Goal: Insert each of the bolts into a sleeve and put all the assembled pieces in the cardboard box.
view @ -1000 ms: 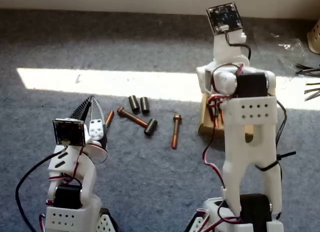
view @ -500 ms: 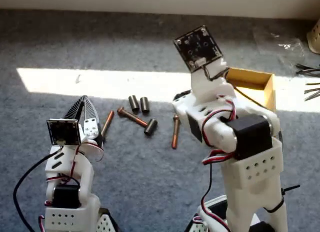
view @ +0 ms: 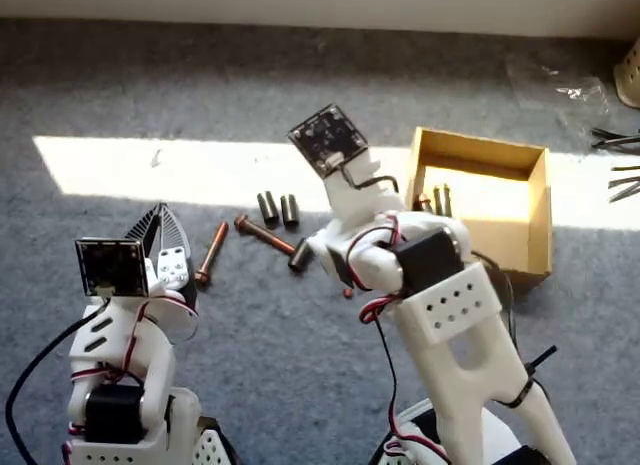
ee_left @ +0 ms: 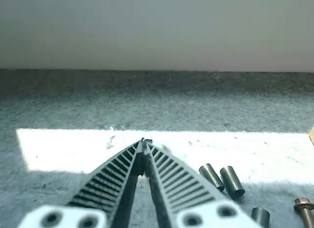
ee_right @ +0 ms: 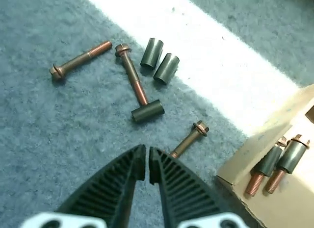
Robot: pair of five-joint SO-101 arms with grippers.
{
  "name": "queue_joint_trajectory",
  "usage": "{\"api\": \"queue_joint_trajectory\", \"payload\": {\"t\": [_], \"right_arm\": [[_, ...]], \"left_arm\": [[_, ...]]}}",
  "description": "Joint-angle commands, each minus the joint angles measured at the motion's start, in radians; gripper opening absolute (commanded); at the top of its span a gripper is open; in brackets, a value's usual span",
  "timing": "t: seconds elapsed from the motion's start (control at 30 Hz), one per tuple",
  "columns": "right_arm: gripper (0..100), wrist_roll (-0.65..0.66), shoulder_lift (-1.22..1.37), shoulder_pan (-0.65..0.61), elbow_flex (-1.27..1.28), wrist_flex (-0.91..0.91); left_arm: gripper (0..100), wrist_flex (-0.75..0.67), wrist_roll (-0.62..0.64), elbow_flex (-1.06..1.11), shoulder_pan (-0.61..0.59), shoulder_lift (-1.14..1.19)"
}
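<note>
Carpet, grey, crossed by a sunlit band. The right arm leans out over the middle of the carpet. The left arm sits at the near left.

An open cardboard box stands on the carpet to the right of the right arm, partly in the sun. Two assembled pieces lie side by side inside it, close to the wall facing the loose parts. Their threaded ends poke out of their sleeves.

The right gripper hangs well above the carpet, its fingers drawn together with a bare slit between them and nothing held. The left gripper points toward the sunlit band with its fingertips touching and nothing held.

Three bolts lie loose on the carpet:
- The left bolt lies just beside the left gripper, apart from it.
- The middle bolt lies with its tip touching the side of a crosswise sleeve.
- The right bolt lies just beyond the right gripper's tips, head pointing away.

Two loose sleeves lie side by side at the edge of the sunlit band, near the middle bolt's head.
</note>
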Motion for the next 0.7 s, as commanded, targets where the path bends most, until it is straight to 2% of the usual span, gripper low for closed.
{"api": "queue_joint_trajectory", "payload": {"t": [0.0, 0.23, 0.43, 0.57, 0.67], "right_arm": [[0.6, 0.009, -0.018, -0.015, 0.087, -0.151], [0.6, 0.011, -0.018, -0.028, 0.266, -0.381], [0.6, -0.009, -0.007, -0.03, 0.318, -0.446], [0.6, -0.221, -0.005, -0.056, 0.315, -0.447], [0.7, -0.321, -0.005, -0.056, 0.315, -0.449]], "left_arm": [[1, 0.091, 0.005, -0.107, -0.007, 0.005], [1, 0.219, -0.002, -0.193, -0.03, 0.005], [1, 0.218, 0.003, -0.18, -0.232, 0.005], [1, 0.186, 0.003, -0.13, -0.285, 0.005], [1, 0.132, 0.003, -0.082, -0.285, 0.005]]}}
